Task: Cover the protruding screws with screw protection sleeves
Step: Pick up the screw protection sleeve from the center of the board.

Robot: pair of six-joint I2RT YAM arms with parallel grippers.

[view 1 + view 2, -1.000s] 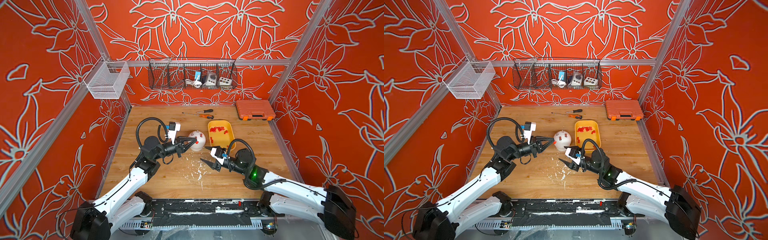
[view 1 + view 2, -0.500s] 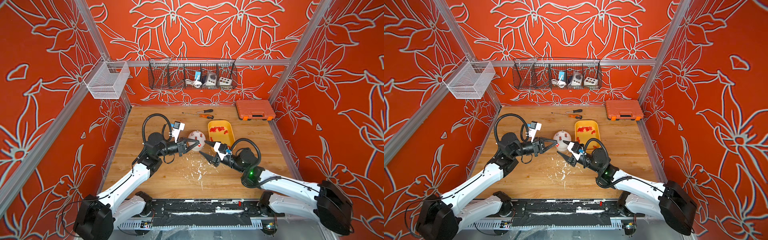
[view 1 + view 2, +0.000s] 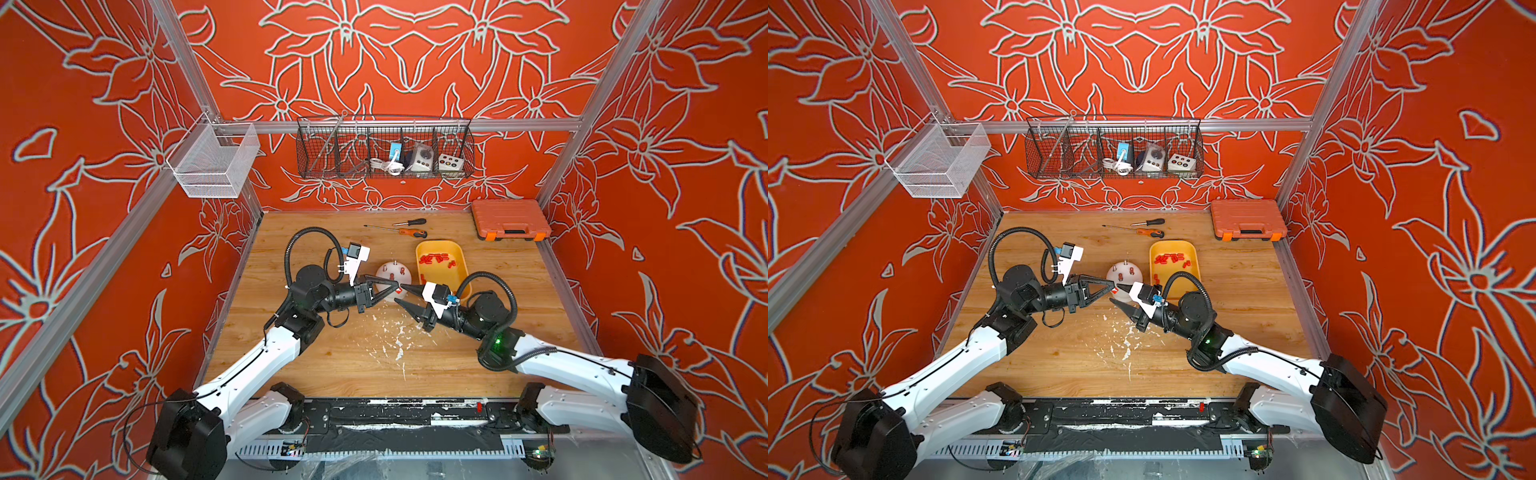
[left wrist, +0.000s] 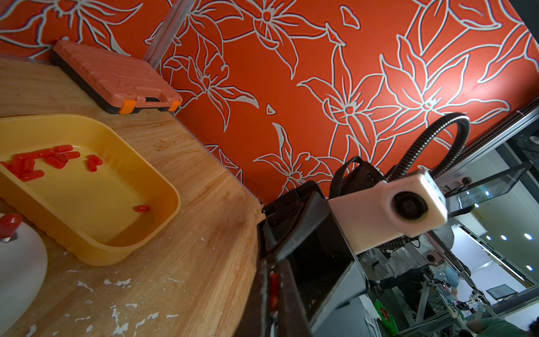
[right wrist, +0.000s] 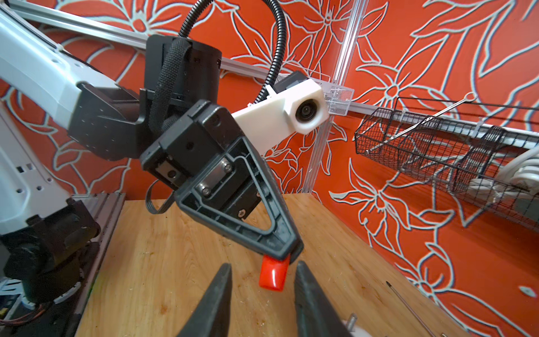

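Observation:
My left gripper (image 3: pixel 397 286) is shut on one red screw protection sleeve (image 5: pixel 272 275), whose free end sticks out past its tips. My right gripper (image 5: pixel 263 265) faces it, open, with a finger on either side of that sleeve and a gap on both sides. In both top views the two grippers meet just in front of the white dome (image 3: pixel 390 272). On the dome, two protruding screws wear red sleeves (image 3: pixel 402 272) and one bare pin (image 5: pixel 351 319) stands up. More sleeves (image 4: pixel 35 163) lie in the yellow tray (image 3: pixel 459 274).
Two screwdrivers (image 3: pixel 409 227) lie behind the dome and tray. An orange toolbox (image 3: pixel 510 218) sits at the back right corner. A black wire basket (image 3: pixel 384 151) and a white mesh basket (image 3: pixel 214 160) hang on the walls. White flecks (image 3: pixel 395 336) dot the wooden table.
Both grippers have moved together in front of the dome. The right jaws have narrowed round the sleeve that the left gripper holds out.

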